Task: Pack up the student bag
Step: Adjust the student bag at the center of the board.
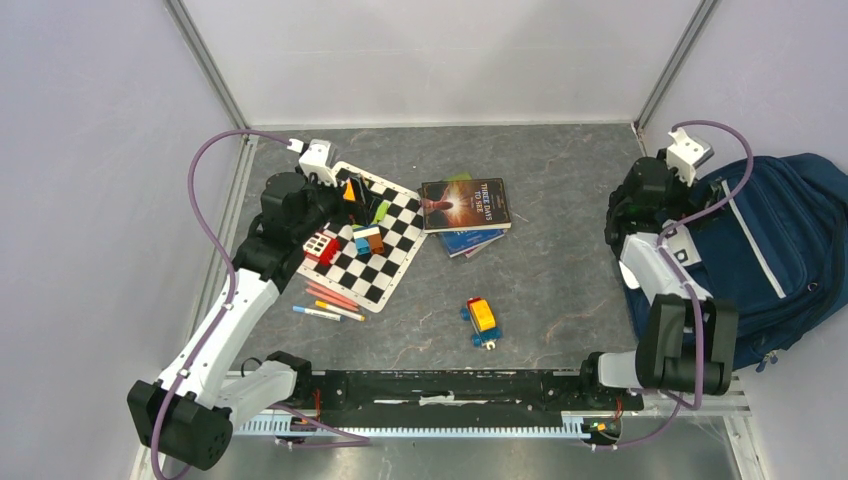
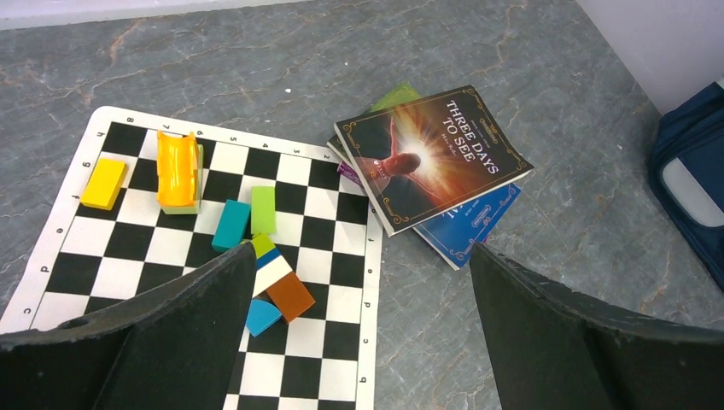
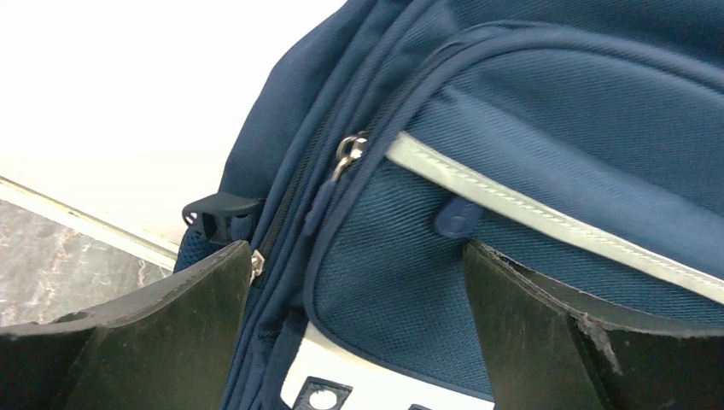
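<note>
The student bag [image 1: 780, 250] is a navy backpack with a pale grey stripe, lying at the table's right edge. It fills the right wrist view [image 3: 529, 128], where a metal zip pull [image 3: 346, 154] shows on its seam. Its edge also shows in the left wrist view [image 2: 691, 179]. My right gripper [image 1: 685, 215] hovers over the bag's left side, open and empty [image 3: 359, 256]. My left gripper [image 1: 345, 192] is above the chessboard [image 1: 385, 270], open and empty [image 2: 359, 256]. A stack of books [image 1: 465, 208] lies mid-table, the top one titled "Three Days to See" [image 2: 431, 154].
Several coloured blocks [image 2: 256, 213] lie on the chessboard mat [image 2: 341, 342]. Pens [image 1: 330, 300] lie beside the mat's near edge. A small toy car [image 1: 481, 320] sits at the front middle. Walls close in the table at the back and sides.
</note>
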You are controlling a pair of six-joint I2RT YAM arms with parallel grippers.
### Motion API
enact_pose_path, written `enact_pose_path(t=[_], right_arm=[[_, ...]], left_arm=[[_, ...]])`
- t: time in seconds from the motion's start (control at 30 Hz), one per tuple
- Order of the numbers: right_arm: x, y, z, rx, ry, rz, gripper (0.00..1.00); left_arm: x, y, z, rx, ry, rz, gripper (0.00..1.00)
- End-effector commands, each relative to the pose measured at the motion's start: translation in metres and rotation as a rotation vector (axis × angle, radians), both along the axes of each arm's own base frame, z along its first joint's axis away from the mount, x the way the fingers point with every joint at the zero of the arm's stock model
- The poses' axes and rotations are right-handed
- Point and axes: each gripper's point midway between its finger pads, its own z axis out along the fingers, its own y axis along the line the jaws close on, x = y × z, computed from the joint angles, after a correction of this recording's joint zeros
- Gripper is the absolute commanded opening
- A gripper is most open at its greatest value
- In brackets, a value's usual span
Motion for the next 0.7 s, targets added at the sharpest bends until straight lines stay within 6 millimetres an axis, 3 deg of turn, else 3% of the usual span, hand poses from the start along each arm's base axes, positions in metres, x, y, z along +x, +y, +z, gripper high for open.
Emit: enact_pose_path(t=[0.0,0.17,0.23,0.33,0.57,0.67], right_arm=[[0.004,-0.006,0.010,-0.019,-0.044,-0.078,0.98],[-0.003,-0.009,0.003,-0.024,-0.037,-0.128,0.96],[-0.008,-0.010,0.004,-0.032,-0.054,-0.147,0.85],[-0.014,-0.011,0.009,-0.050,-0.066,-0.167,0.54],[-0.020,-0.008,0.021,-0.058,-0.089,-0.142,0.01],[-0.014,-0.002,0.027,-0.048,-0.118,-0.039,0.00]], left_arm=[[0.002,-0.006,0.011,-0.023,-0.045,-0.026,1.00],[0.001,-0.002,0.009,0.010,-0.049,-0.020,1.00],[0.000,0.000,0.010,0.020,-0.052,-0.016,1.00],[-0.001,0.001,0.012,0.018,-0.061,-0.012,1.00],[-0.006,0.000,0.022,-0.012,-0.083,-0.017,1.00],[-0.009,-0.003,0.024,-0.028,-0.087,-0.033,1.00]])
